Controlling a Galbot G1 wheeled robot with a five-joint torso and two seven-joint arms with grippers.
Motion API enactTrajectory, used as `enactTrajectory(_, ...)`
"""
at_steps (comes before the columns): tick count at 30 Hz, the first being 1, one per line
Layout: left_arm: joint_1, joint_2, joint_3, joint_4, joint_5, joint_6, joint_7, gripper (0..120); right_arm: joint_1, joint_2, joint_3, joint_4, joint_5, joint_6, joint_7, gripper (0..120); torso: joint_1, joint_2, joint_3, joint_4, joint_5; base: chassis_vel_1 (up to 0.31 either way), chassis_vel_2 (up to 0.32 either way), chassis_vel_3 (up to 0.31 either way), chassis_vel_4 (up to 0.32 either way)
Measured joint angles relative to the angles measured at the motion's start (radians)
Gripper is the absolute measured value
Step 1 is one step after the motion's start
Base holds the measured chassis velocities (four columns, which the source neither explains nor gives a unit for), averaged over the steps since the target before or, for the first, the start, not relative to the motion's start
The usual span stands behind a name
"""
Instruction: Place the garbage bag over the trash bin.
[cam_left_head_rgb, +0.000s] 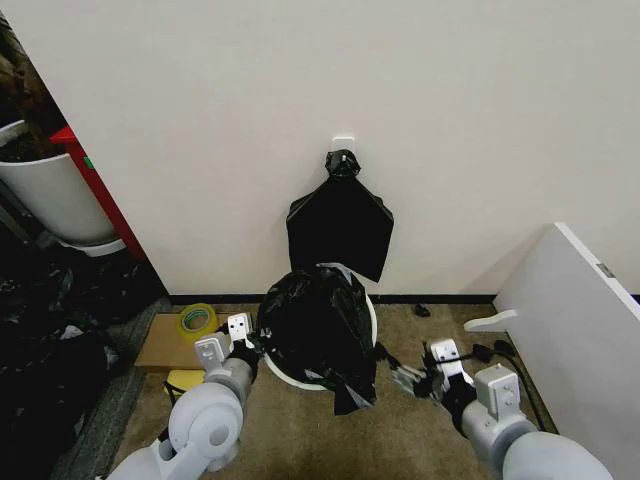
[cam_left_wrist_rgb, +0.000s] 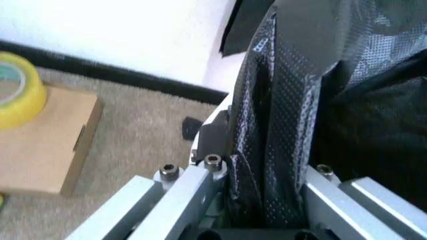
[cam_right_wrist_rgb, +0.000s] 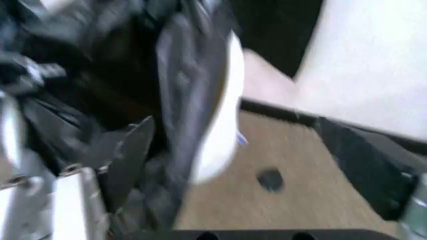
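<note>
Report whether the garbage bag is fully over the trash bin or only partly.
Only partly: the garbage bag drapes the trash bin's top and front, but white rim shows bare on its right. The left gripper grips the film.

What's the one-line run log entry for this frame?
stage: bagging | garbage bag draped over trash bin | left gripper jaws shut on bag film at bin's left | right gripper off bin's right | bag not fully seated
</note>
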Motion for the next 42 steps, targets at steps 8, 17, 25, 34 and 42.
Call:
enactTrajectory(8,-0.022,-0.009,0.027,0.02,0.072,0.0,0.021,0,0.087,0.047,-0.087,-0.007,-0.115,0.033,-0.107,98,0.0,0.0,0.0,-0.0003,-0.0001,0.0,0.0,0.0,0.0)
enactTrajectory(17,-0.018,-0.017,0.028,0.036,0.089,-0.001,0.028,0,0.186,0.09,-0.19,-0.098,-0.158,0.021,-0.112,67,0.0,0.0,0.0,-0.0001,0.0,0.0,0.0,0.0,0.0)
enactTrajectory(25,-0.019,-0.013,0.022,0.024,0.052,-0.002,0.028,0,0.192,0.092,-0.2,-0.149,-0.202,0.032,-0.128,39,0.0,0.0,0.0,-0.0002,0.0,0.0,0.0,0.0,0.0)
enactTrajectory(34,-0.016,-0.017,0.02,0.005,0.026,-0.01,0.032,0,0.193,0.09,-0.203,-0.199,-0.299,0.037,-0.115,4,0.0,0.0,0.0,-0.0002,0.0001,0.0,0.0,0.0,0.0)
enactTrajectory(42,-0.012,-0.017,0.019,0.002,0.026,-0.018,0.036,0,0.174,0.084,-0.196,-0.194,-0.344,0.05,-0.109,0,0.0,0.0,0.0,-0.0001,0.0001,0.0,0.0,0.0,0.0)
